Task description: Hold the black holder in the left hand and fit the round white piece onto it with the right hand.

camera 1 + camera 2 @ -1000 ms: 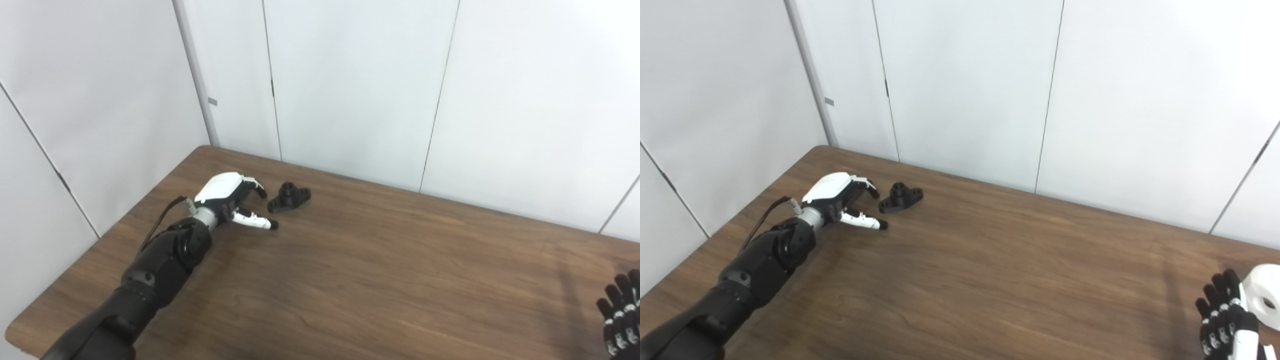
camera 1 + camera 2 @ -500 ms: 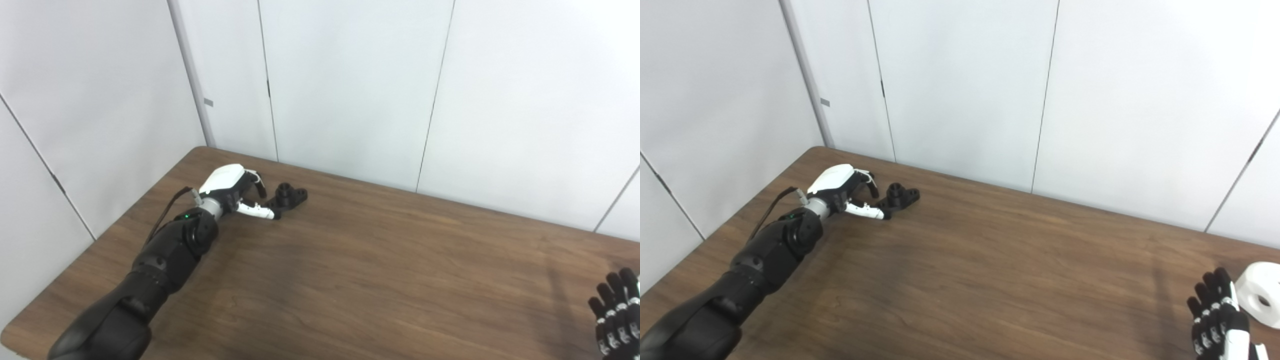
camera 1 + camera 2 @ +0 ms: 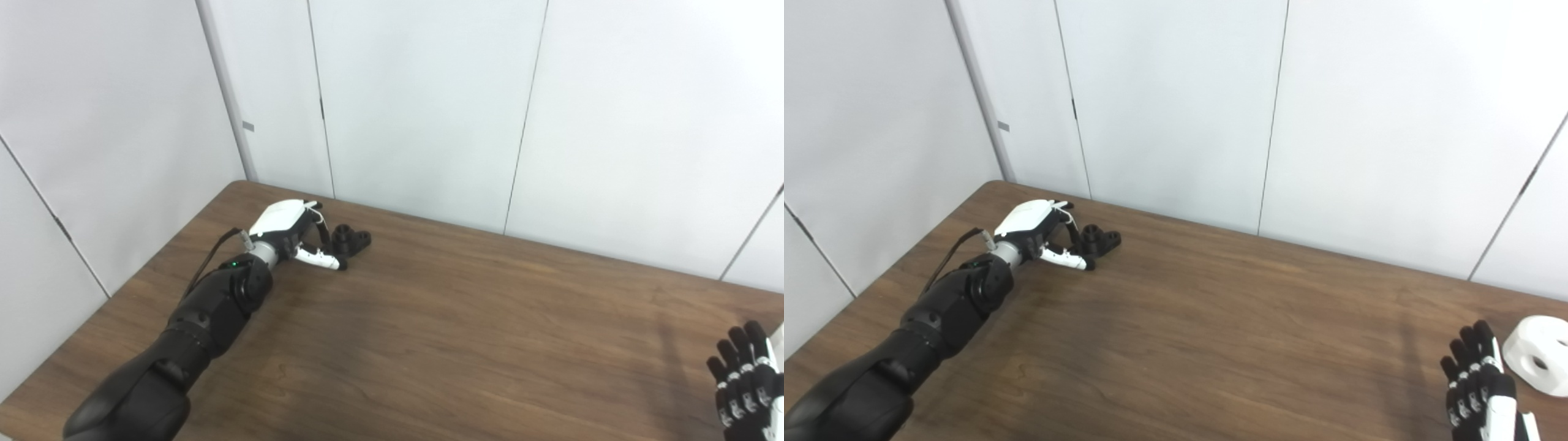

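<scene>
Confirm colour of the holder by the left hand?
Black holder, on the brown table; clearest in the left eye view.

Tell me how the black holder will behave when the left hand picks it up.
The black holder looks like rigid moulded plastic, so probably stiff and light. Its flat base lies on the table, so it should slide rather than roll. Small, it may twist between the left hand fingers.
</scene>
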`<state>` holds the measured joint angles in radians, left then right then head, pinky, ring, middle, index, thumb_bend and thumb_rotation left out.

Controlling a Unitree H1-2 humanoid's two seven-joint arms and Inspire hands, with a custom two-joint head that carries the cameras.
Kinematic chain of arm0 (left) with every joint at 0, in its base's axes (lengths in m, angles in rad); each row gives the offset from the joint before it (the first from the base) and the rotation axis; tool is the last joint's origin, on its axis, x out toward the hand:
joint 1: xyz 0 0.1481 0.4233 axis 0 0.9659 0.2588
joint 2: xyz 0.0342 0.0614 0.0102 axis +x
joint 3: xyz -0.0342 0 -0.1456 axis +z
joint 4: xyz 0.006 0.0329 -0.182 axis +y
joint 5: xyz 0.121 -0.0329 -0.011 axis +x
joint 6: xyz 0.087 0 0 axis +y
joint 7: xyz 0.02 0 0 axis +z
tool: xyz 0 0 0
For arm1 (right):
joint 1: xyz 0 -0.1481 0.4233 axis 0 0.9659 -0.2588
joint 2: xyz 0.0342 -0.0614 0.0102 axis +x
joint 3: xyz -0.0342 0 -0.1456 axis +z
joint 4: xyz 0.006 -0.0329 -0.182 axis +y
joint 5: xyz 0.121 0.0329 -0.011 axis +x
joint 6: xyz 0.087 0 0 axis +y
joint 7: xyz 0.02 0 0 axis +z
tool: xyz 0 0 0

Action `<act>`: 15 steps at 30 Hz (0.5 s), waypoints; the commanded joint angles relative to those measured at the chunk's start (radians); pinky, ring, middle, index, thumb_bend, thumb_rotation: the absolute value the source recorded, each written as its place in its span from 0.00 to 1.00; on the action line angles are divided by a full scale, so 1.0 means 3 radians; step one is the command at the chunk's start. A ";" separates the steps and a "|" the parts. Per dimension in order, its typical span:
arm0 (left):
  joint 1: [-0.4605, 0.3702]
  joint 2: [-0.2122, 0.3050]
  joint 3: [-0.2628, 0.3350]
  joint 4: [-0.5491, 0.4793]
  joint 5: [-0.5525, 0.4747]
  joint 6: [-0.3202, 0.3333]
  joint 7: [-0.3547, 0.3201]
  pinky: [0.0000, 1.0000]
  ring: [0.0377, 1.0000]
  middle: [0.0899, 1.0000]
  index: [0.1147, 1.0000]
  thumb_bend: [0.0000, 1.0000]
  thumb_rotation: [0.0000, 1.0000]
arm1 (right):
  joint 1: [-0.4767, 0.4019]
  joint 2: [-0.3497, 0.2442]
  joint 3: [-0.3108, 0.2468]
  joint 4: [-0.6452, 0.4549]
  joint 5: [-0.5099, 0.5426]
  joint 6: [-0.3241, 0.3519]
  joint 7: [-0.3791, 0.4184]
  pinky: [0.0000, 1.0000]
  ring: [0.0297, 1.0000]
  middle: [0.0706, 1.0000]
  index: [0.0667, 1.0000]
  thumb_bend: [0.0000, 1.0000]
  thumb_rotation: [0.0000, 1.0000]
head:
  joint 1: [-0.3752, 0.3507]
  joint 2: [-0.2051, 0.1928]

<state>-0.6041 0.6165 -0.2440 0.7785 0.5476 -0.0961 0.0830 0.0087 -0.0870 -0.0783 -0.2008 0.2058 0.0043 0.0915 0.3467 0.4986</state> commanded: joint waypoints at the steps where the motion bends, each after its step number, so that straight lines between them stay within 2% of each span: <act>1: -0.0055 -0.0008 -0.0040 -0.0039 0.0012 -0.0060 -0.0045 1.00 1.00 0.97 0.85 1.00 0.36 | -0.0108 -0.0009 -0.0013 -0.0075 0.0003 -0.0050 -0.0002 1.00 1.00 1.00 1.00 0.44 1.00 | 0.0005 0.0004; 8: 0.0006 0.0030 -0.0007 -0.0162 -0.0021 -0.0003 -0.0118 1.00 1.00 0.98 0.92 1.00 0.37 | -0.0123 -0.0035 -0.0032 -0.0023 0.0024 -0.0095 0.0018 1.00 1.00 1.00 1.00 0.45 1.00 | 0.0010 0.0004; 15: 0.0006 0.0057 -0.0023 -0.0163 0.0017 -0.0001 -0.0122 1.00 1.00 0.98 0.92 1.00 0.36 | -0.0111 -0.0034 -0.0043 -0.0034 0.0028 -0.0107 0.0013 1.00 1.00 1.00 1.00 0.47 1.00 | 0.0018 0.0017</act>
<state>-0.5890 0.6190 -0.2406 0.7413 0.5441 -0.0909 0.0673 -0.0005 -0.0920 -0.0857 -0.1959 0.2093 0.0036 0.0912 0.3513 0.5031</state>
